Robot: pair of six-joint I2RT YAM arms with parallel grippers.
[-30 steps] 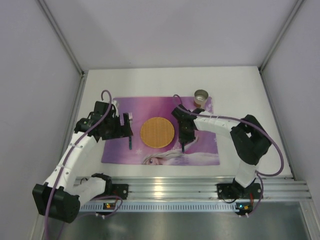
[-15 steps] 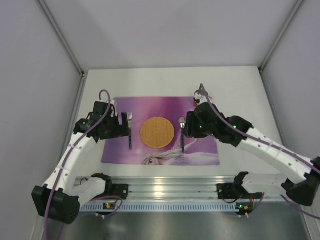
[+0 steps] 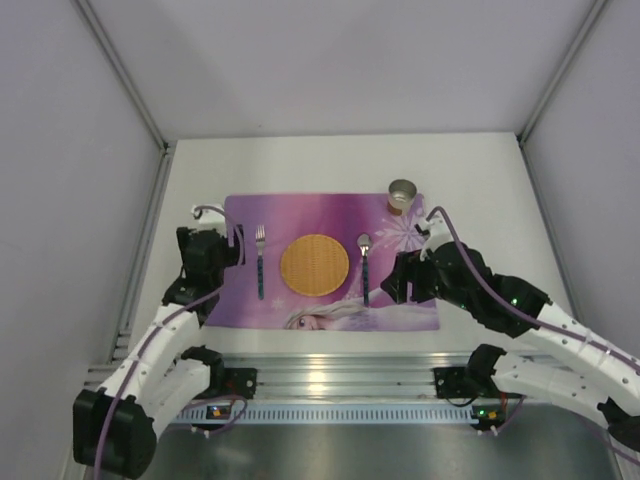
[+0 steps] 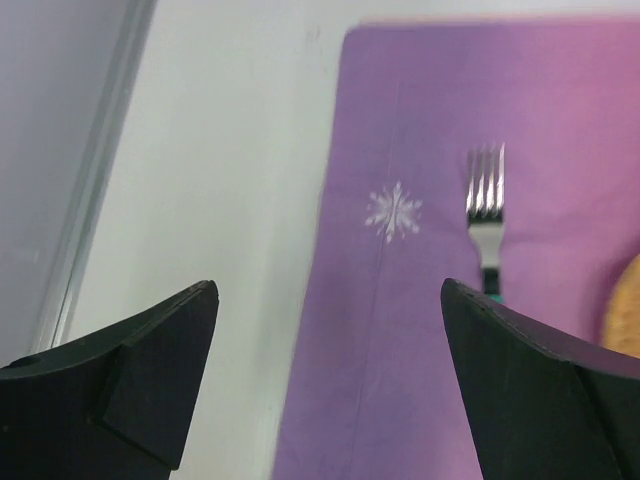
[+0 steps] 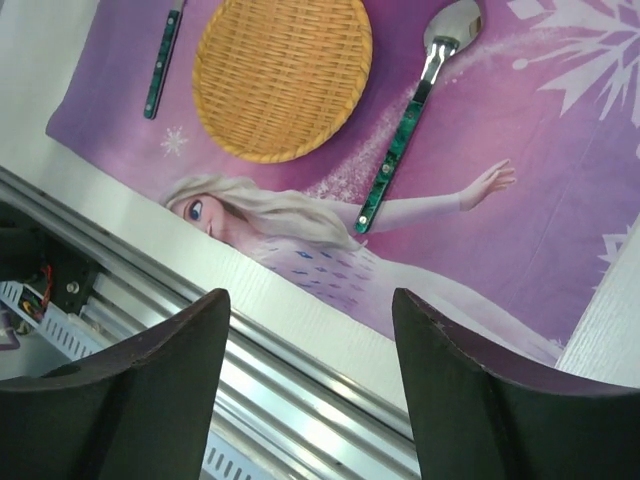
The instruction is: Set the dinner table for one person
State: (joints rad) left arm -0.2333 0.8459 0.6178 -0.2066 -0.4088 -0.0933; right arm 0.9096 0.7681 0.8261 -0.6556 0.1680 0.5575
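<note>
between the wide-spread jaws of the left gripper (image 4: 329, 292), which hold nothing, shows the left border of the purple printed placemat (image 3: 300, 210) where it meets the white dinner table (image 3: 300, 165). the table runs under both sets of jaws and far past them on the far side. ahead of the left gripper's right jaw lies the fork (image 4: 486, 200), tines pointing away from the jaws and handle toward them, so a diner at the near edge could take it by the handle. the right gripper (image 5: 310, 300) also hangs wide and empty above the mat's near border. beyond the gap of its jaws sits the round woven plate (image 5: 282, 75), and beyond its right jaw lies the green-handled spoon (image 5: 415, 110), bowl away and handle toward the jaws. fork to the left of the plate and spoon to its right match the usual order of a place setting. farther out past the right jaws stands a small cup (image 3: 402, 192) at the mat's far right corner, within reach of a drinking hand. neither gripper touches anything, and the setting looks done or nearly so; no knife is in view.
</note>
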